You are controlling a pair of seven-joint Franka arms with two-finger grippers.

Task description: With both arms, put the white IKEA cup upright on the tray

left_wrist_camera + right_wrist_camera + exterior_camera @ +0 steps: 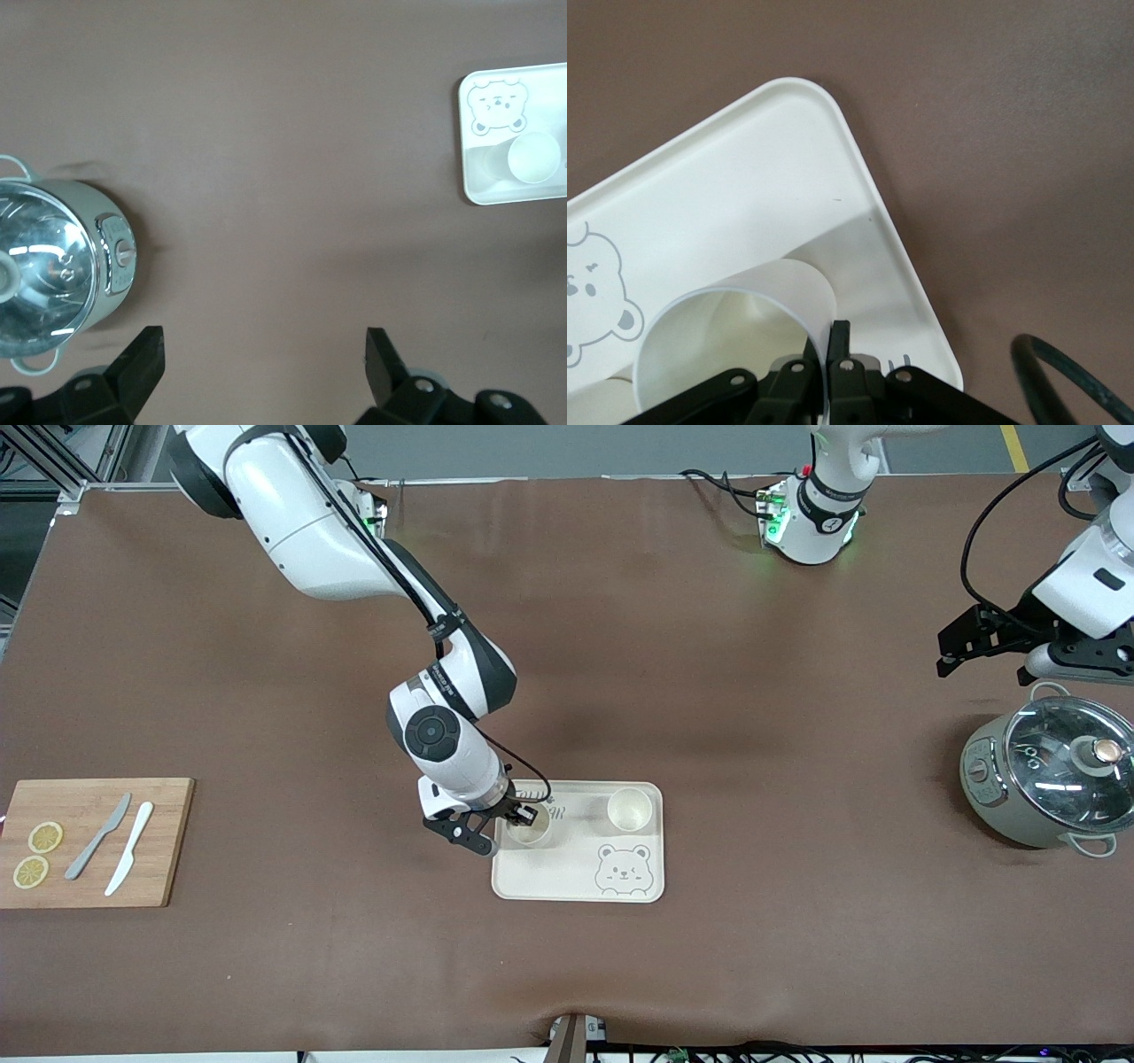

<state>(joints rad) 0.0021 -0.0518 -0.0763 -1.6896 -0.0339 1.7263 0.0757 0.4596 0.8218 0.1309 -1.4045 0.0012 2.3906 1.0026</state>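
While the right end effector [521, 821] pinches the rim of one cup [529, 830], that cup stands upright on the tray [567, 881], at the tray's end toward the right arm. In the right wrist view the fingers [837, 341] are pressed together on the thin wall of the cup [735, 332], one inside and one outside. A second cup [630, 809] sits upright on the same tray, toward the left arm's end, apart from the first.

Risks, judged from here: the grip is on one side of the rim only, so if the fingers part unevenly or the arm lifts before fully letting go, the cup may tip or drag. I cannot tell whether its base sits flat on the tray; if it hangs slightly above, release would drop it and it could wobble. The cup stands close to the tray's edge, so a sideways pull on retreat could push it off onto the bench [797, 957] or shift the light tray itself. A wide swing could also knock the second cup.

The left end effector [983, 642] waits, fingers spread and holding nothing, over the bench near the pot [1050, 779] at the left arm's end; low travel from there could clip the pot's lid. A cutting board [93, 841] with knives and lemon slices lies well apart, at the right arm's end.
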